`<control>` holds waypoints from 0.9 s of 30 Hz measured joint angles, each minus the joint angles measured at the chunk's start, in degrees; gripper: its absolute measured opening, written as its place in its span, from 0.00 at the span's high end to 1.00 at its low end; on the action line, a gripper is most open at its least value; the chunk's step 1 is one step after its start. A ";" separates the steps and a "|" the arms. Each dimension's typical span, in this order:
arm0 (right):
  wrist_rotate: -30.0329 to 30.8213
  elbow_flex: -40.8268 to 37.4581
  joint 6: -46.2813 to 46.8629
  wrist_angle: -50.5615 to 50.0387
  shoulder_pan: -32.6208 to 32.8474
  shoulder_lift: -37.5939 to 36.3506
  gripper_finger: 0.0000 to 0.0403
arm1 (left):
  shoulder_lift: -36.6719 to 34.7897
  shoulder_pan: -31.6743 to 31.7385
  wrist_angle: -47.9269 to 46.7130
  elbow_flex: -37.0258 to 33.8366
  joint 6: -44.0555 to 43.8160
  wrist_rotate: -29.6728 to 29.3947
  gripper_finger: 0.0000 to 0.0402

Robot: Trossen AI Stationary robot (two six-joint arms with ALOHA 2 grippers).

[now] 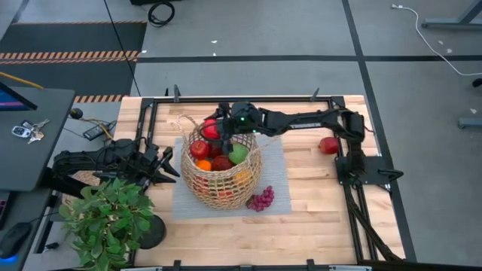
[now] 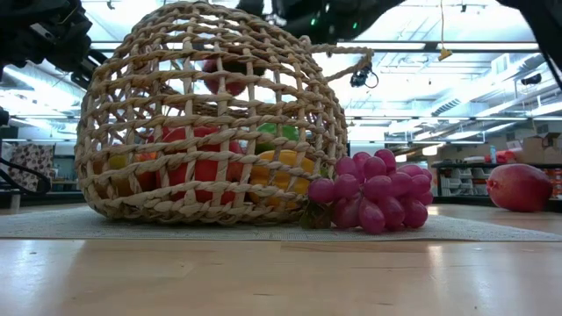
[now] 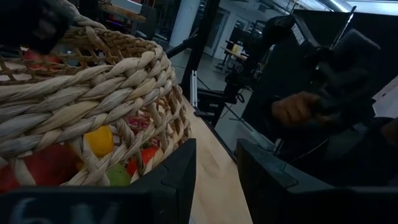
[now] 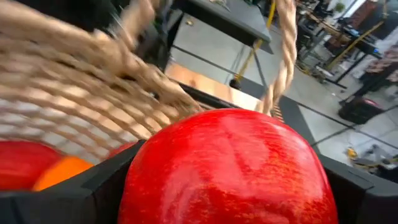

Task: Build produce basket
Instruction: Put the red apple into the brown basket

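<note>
The left gripper [image 1: 167,167] is waiting at the left side of the table, just beside the basket [image 1: 220,188]. Its fingers are standing a little apart with nothing between them, and in the left wrist view the wicker wall is very near to them. If this arm is moving while the basket is being loaded, it can push the basket on the grey mat [image 1: 279,162], and then the right arm is aiming at a wrong place.

The basket is sitting in the middle of the table on the mat and is already holding red apples, an orange and a green pear [image 1: 238,154]. The pile is getting high, so a new fruit can roll off the others and jump over the rim.

The right gripper [image 1: 214,128] is hanging over the far side of the basket, and its fingers are pinching a red apple [image 4: 227,168] wide between them. One thin loop handle [image 4: 285,53] is standing just beside the apple. I think that if the gripper is lowering here, a finger can catch the handle or the weave and tip the basket.

The purple grapes [image 1: 260,199] are lying against the near side of the basket, and a dark red fruit [image 1: 328,145] is lying farther right. A sliding basket can knock the grapes away.
</note>
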 joint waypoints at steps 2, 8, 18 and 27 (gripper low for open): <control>-0.19 -0.02 0.04 2.30 -0.59 1.65 0.11 | 0.02 0.00 0.00 0.01 0.02 0.02 0.70; -1.86 -0.07 -1.03 -0.33 0.40 3.36 0.11 | 0.00 -0.02 0.00 0.01 0.00 0.00 0.70; -0.88 -0.04 -3.80 -4.75 4.85 3.03 0.11 | 0.00 -0.02 0.00 -0.01 -0.01 0.00 0.70; 1.75 -0.04 -3.58 -4.76 5.61 3.01 0.11 | 0.00 -0.02 0.00 0.00 0.00 0.00 0.70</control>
